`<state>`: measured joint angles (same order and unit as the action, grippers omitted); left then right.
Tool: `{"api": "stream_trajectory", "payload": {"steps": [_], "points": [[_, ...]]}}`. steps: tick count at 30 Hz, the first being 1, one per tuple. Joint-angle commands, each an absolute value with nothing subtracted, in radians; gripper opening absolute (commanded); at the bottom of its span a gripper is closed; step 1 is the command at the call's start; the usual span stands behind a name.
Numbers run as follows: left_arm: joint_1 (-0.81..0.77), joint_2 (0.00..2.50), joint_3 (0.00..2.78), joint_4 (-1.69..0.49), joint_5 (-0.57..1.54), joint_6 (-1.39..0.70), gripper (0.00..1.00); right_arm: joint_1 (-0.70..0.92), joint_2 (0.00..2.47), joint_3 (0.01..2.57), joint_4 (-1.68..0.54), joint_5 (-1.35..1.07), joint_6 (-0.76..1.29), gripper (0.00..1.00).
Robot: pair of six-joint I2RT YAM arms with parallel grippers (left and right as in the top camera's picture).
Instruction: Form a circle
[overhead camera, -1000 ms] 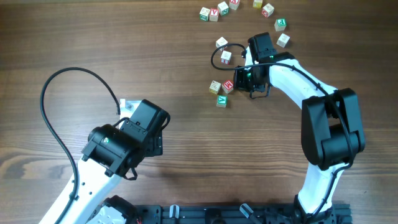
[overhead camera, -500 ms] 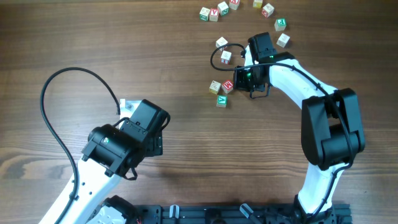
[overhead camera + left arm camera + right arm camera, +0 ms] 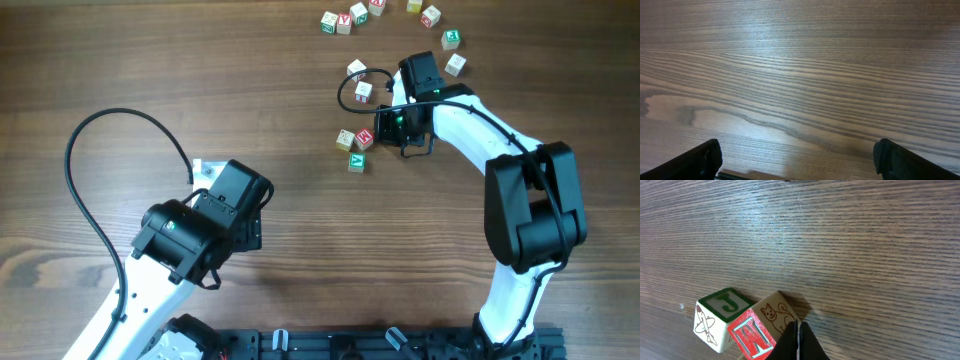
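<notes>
Blocks [image 3: 352, 17] lie in a loose arc overhead; right gripper [image 3: 385, 130], beside the red block [image 3: 366, 139], has its cable [image 3: 345, 95] looped round one. Left wrist: left gripper [image 3: 799, 162] spread wide over table [image 3: 800, 60]. Right wrist: pinched-together fingers [image 3: 809, 350] touch the red block; a push could spin it into the green block [image 3: 722, 307].

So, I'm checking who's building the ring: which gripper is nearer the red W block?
Right. The right gripper, shut, sits against the red W block. The left gripper hangs open over the table, well away, with no block in its wrist view.
</notes>
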<state>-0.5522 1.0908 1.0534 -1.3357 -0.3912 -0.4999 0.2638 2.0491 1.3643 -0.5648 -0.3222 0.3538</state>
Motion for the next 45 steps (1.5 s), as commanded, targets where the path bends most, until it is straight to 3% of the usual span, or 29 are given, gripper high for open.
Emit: {"api": "stream_trajectory", "payload": {"steps": [1,10,15,21,31,45], "points": [[-0.547,1.085,1.052,-1.335,-0.382,-0.514,1.00,0.261,2.021,1.369,-0.564,-0.344,0.344,0.04],[-0.547,1.085,1.052,-1.335,-0.382,-0.513,1.00,0.260,2.021,1.369,-0.536,-0.165,0.427,0.04],[-0.547,1.085,1.052,-1.335,-0.382,-0.513,1.00,0.262,2.020,1.370,-0.334,-0.336,0.348,0.05],[-0.547,1.085,1.052,-1.335,-0.382,-0.514,1.00,0.321,2.020,1.370,-0.278,-0.357,0.313,0.04],[-0.547,1.085,1.052,-1.335,-0.382,-0.514,1.00,0.393,2.020,1.370,-0.290,-0.194,0.315,0.04],[-0.547,1.085,1.052,-1.335,-0.382,-0.513,1.00,0.396,2.020,1.370,-0.375,-0.220,0.314,0.05]]}}
